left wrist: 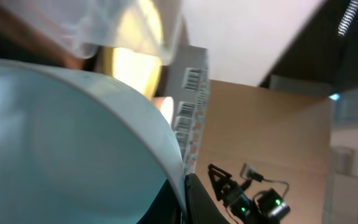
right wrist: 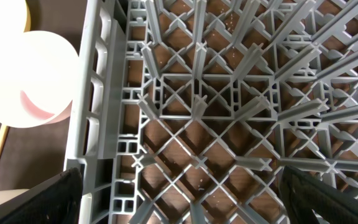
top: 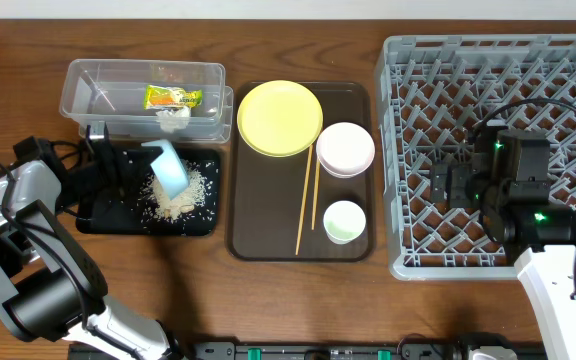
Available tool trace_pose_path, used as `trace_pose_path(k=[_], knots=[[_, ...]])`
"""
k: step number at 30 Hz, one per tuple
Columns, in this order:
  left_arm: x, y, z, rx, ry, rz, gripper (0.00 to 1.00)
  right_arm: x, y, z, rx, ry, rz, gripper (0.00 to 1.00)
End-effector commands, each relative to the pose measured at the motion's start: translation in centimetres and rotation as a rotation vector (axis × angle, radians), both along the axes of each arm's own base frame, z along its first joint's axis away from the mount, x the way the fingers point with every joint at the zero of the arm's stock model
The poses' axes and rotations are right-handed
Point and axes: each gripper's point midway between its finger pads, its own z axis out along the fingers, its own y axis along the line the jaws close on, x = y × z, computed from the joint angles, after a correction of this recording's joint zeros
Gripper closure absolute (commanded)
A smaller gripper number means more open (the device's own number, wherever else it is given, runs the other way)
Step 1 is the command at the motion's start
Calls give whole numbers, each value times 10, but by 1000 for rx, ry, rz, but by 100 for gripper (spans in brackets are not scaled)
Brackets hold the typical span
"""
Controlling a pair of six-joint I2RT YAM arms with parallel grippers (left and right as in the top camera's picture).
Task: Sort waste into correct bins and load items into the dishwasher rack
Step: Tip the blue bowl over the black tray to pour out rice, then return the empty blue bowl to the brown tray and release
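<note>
Left tool: the left gripper (top: 133,160) is clamped on the rim of the round light-blue bowl (top: 171,168). In the left wrist view the bowl's wall fills the lower left of the frame.
Bowl's place: it is held tilted, mouth down, over the shallow black rectangular tray (top: 93,222) by the left edge of the tabletop.
Waste: loose white rice scraps (top: 183,195) lie scattered in the black tray. The yellow-green-orange snack wrapper (top: 173,97) and crumpled white tissue (top: 175,117) sit in the clear rectangular plastic tub (top: 78,85) toward the far-left corner.
Right tool: the right gripper (right wrist: 188,199) hangs over the large grey plastic lattice rack (top: 408,60) by the right edge, jaws apart and empty.
Waiting items: the round yellow plate (top: 279,118), white bowl (top: 345,149), small white cup (top: 344,221) and thin wooden chopsticks (top: 305,200) are on the dark-brown serving tray (top: 268,245) at mid-table.
Handling, bowl: it is probably light, stiff and smooth, so a pinch across the rim suits it. It could slip if any rice residue wets the wall.
Handling, chopsticks: they are thin, light and apt to roll. A grip near the middle, across both sticks, looks best.
Handling, plate: it lies flat, so only its edge offers a hold.
</note>
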Motion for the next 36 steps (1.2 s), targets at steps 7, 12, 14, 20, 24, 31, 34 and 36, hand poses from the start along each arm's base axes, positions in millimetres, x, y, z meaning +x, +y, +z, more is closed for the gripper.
trace_pose_path(k=[7,12,14,20,24,31,34,36], knots=[[2,1,16,-54,-106,4,94,3,-2,12,13,-30,-15,1],[2,2,22,-95,-100,13,94,3,-3,12,13,-30,-15,1],[1,6,2,-53,41,32,94,3,-3,12,13,-31,-15,1],[2,4,24,-116,-77,23,94,3,-3,12,13,-30,-15,1],[1,4,24,-139,-39,29,94,3,-3,12,13,-31,-15,1],[-4,-32,52,40,-129,-72,94,3,-2,12,13,-33,-15,1],[-6,-47,43,293,-76,-112,94,3,-3,12,12,-33,-15,1],[-6,-57,39,466,-55,-130,94,4,-2,12,13,-33,-15,1]])
